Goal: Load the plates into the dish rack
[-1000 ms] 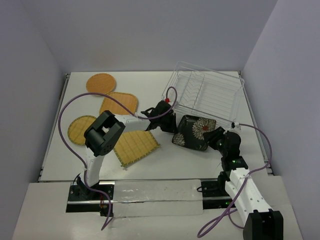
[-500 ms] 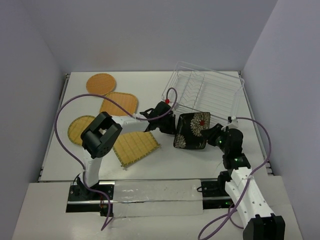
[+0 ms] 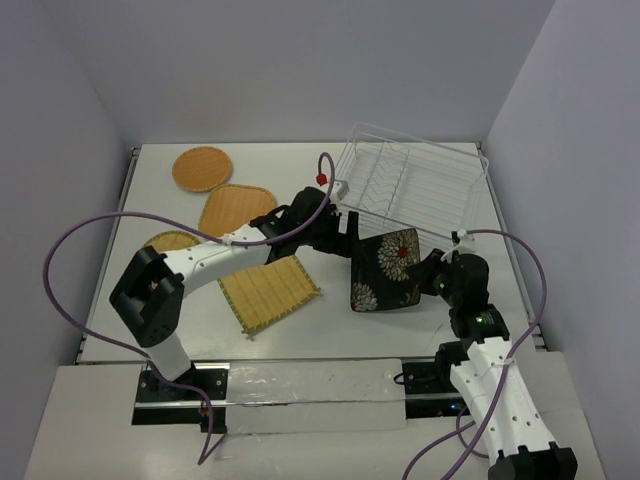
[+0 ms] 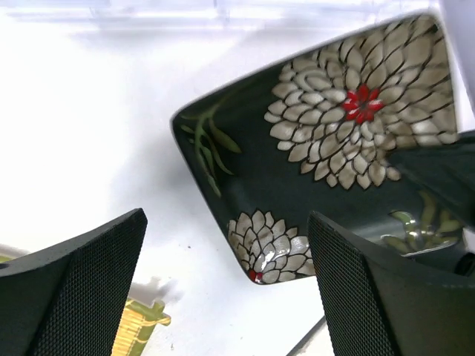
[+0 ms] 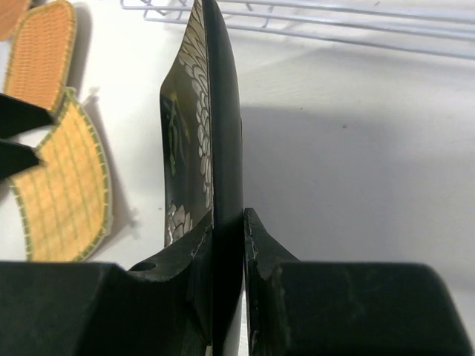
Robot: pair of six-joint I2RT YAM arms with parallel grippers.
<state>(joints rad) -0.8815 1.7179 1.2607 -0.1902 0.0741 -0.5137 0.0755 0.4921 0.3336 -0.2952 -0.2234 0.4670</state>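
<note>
Right gripper (image 5: 227, 221) pinched black floral plate (image 5: 221, 119) by its rim, centre frame; stiff, glossy, probably slippery, breakable. Left gripper (image 4: 226, 219) spread wide, empty.

top: yellow round plate (image 3: 168, 241) mostly under left arm (image 3: 200, 262) | left wrist: dish rack (image 4: 223, 7) blurred, cut by top edge; yellow woven square plate (image 4: 145, 326) corner only | right wrist: black flowered plate (image 5: 223, 133) near edge buried in right gripper (image 5: 225, 219)

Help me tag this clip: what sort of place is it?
Probably a lab test cell, not a kitchen: blank walls around a white table, with a dish rack and plates.
</note>
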